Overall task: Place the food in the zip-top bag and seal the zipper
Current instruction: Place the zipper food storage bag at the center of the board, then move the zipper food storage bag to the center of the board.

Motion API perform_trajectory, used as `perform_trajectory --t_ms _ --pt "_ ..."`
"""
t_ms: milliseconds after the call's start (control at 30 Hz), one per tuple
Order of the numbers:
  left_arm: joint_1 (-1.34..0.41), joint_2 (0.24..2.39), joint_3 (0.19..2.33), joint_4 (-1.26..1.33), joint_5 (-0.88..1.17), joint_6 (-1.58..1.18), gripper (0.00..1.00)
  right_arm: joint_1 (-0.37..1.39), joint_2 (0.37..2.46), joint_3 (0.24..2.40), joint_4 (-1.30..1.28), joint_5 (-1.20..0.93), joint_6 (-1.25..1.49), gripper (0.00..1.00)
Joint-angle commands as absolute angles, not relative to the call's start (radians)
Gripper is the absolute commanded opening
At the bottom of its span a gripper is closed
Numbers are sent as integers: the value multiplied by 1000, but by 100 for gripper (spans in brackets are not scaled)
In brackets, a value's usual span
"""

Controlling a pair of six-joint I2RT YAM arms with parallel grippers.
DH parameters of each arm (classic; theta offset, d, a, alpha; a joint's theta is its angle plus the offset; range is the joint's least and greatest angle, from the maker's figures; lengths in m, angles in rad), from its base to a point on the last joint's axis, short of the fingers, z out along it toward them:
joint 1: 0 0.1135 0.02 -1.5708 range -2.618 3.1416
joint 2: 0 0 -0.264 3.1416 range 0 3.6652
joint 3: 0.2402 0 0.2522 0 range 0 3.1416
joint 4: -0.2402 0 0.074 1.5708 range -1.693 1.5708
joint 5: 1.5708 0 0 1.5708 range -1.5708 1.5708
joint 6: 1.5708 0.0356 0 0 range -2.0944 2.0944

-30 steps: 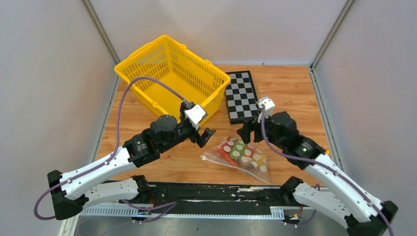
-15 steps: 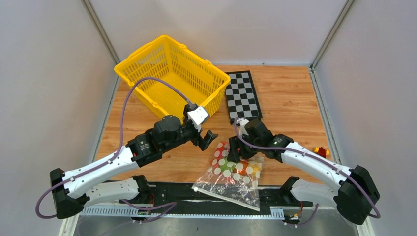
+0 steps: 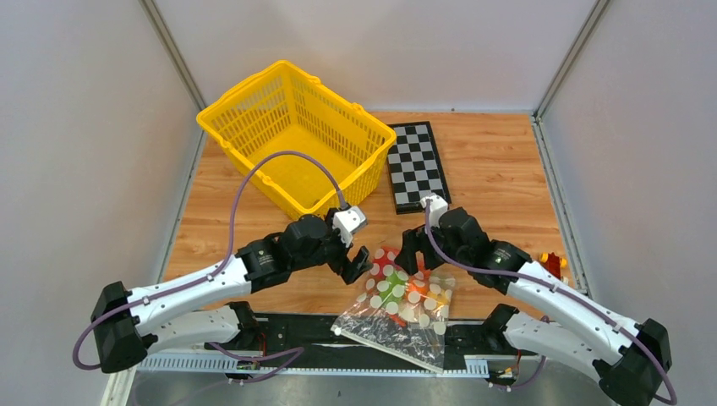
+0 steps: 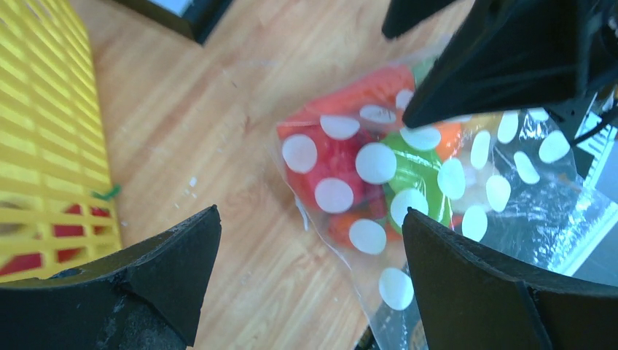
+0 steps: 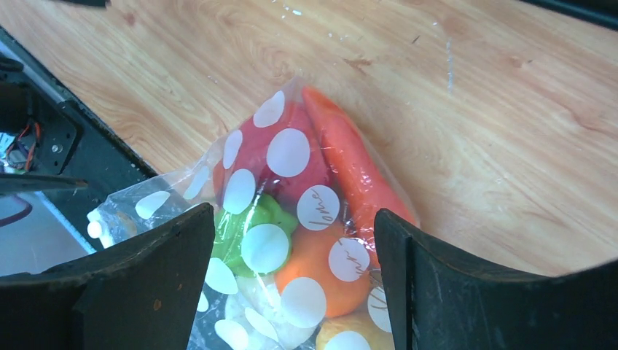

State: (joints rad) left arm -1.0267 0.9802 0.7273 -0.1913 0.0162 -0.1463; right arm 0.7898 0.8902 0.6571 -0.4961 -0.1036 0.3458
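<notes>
Nearest the arms, the zip-top bag [image 3: 397,309] lies flat with its near end hanging over the black base rail [image 3: 279,326] and its far end on the desk [image 3: 499,161]. The food [image 3: 391,272] is already inside, bunched at the far end: a carrot [image 5: 350,157], a green pepper [image 4: 415,171] and red and orange pieces show through the dotted plastic. Loading looks done, so the step in hand seems to be the sealing. Whether the zipper is already pressed shut cannot be told. Just beyond the bag, the left end effector [image 3: 359,262] hangs released with its jaws wide and nothing between them. The right end effector [image 3: 412,254] is also spread open over the food, holding nothing. The next move probably calls for one arm to pin the bag while the other pinches the mouth strip and runs along it. The overhang at the edge could let the bag slide. Farther off, the desk is wood-grained; a small red and yellow item [image 3: 551,259] sits by its right edge. Beyond are a checkerboard [image 3: 414,165] and a yellow mesh basket [image 3: 292,135], enclosed by plain grey walls [image 3: 372,51].
</notes>
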Motion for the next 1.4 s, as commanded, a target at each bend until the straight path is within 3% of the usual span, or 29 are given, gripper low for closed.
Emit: perform_trajectory --t_ms 0,233,467,700,867,967,1133,1267,1367 --pt "-1024 988 676 -142 84 -242 100 789 889 654 -501 -7 315 80" --pt "-1025 1075 624 -84 142 -300 100 717 961 675 -670 200 613 85" --pt "-1024 1180 591 126 134 -424 100 715 703 571 -786 288 873 93" --pt "-1024 1287 605 182 175 -477 100 713 575 463 -846 175 1022 98" --pt "-1025 1327 611 169 178 -485 99 714 591 383 -739 63 1026 99" --pt "-1025 1358 614 206 189 -494 91 713 610 363 -614 17 990 95" --pt "-1024 1408 643 281 137 -507 69 690 640 380 -403 60 933 77" --pt "-1004 1429 700 294 36 -482 65 610 676 399 -243 59 869 68" --pt "-965 1449 752 306 22 -456 65 475 747 445 -173 -16 803 67"
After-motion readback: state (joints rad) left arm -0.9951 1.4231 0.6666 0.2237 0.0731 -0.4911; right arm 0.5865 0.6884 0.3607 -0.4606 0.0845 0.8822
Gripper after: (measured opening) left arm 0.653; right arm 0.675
